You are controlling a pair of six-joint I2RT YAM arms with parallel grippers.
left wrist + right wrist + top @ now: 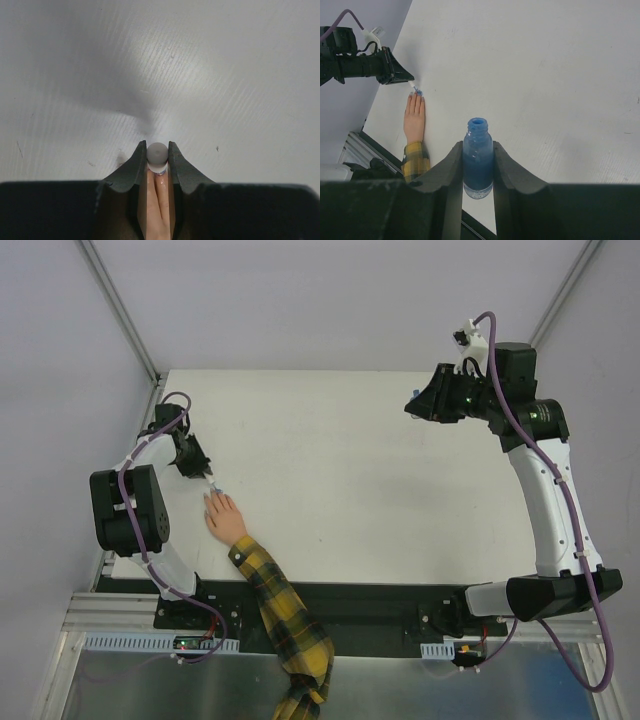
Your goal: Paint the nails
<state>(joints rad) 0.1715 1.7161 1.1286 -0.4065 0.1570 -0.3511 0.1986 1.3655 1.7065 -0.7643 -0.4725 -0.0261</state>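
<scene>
A: Left side, quick?
B: My left gripper (157, 148) is pinched tight on a pale round brush cap (157, 155), with the tip down at the nails (417, 94).
A: Where are they?
B: On the small hand (225, 520), lying flat near the table's (380, 480) left edge. The plaid sleeve (285, 630) runs off the near side. There's blue by the brush.
A: Right side?
B: My right gripper (478, 146) is clamped around an open blue polish bottle (478, 165), over the far right and well apart from the hand.

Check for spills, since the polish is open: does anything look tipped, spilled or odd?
Nothing stands out. The right tool holds the uncapped blue bottle without drips, the table shows no blue spill, and the left tool holds the brush cap at the fingertips of the hand.
</scene>
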